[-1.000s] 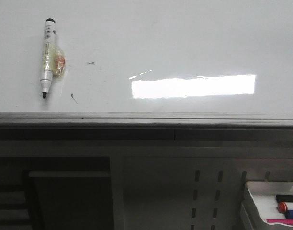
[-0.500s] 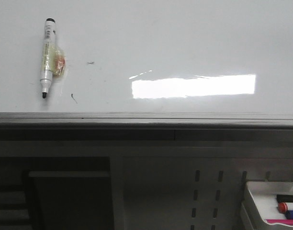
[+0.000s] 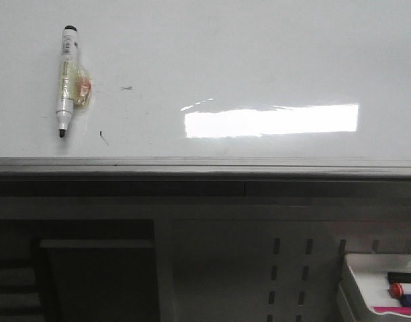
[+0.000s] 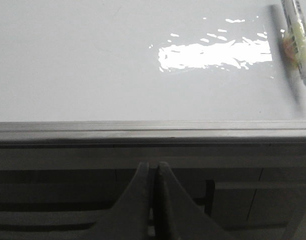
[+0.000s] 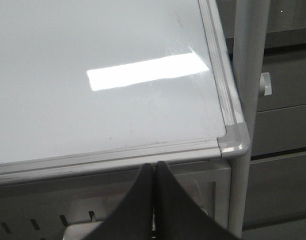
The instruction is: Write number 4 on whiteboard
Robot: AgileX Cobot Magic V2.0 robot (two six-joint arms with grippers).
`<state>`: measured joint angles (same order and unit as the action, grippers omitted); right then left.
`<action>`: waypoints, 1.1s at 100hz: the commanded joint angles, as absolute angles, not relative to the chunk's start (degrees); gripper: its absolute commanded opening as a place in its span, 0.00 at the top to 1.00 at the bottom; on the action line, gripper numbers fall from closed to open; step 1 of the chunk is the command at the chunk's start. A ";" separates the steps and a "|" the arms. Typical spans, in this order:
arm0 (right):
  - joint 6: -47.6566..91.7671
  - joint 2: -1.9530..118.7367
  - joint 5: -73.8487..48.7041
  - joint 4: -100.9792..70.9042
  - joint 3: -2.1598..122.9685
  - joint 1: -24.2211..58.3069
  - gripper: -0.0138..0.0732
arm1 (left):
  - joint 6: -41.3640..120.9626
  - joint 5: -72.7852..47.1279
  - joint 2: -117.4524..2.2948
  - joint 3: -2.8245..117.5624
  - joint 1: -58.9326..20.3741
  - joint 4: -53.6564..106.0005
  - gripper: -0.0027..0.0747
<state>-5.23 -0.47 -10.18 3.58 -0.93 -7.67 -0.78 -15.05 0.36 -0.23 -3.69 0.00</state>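
Waiting unmarked, whiteboard (image 3: pixel 259 54) carries an uncapped marker (image 3: pixel 67 80) at ten o'clock; left tool (image 4: pixel 153 172) and right tool (image 5: pixel 154 172), closed empty, must first fetch it.

Overhead light throws a bright rectangular glare patch on the glossy whiteboard (image 3: pixel 259 54), blown out to pure white in all three views. In the left wrist view the patch breaks into ragged flecks. The marker (image 3: pixel 66 79) casts a soft shadow beside it there. Below the board's edge everything sits dim and grey. The pictures are slightly soft and grainy.
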 commanded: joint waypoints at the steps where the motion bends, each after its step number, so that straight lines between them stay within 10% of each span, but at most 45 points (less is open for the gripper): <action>1: -4.97 -1.44 -4.20 3.27 -1.95 -7.91 0.92 | -1.29 -7.55 1.73 -2.14 -3.55 1.64 0.99; 78: -4.97 16.56 -20.45 -9.85 17.41 -7.80 0.92 | -1.29 -12.80 -20.31 15.61 -3.75 2.43 0.98; 97: -4.97 16.93 -19.50 -9.85 17.17 -7.80 0.92 | -1.29 -7.26 -24.33 15.44 -3.88 2.82 0.53; 110: -4.97 16.93 -18.30 -9.85 17.06 -7.71 0.92 | -1.29 -0.42 -27.86 14.85 -4.10 5.10 0.45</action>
<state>-5.22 15.93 -23.17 -9.50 15.46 -7.67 -0.78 -8.83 -25.22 13.27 -3.69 3.25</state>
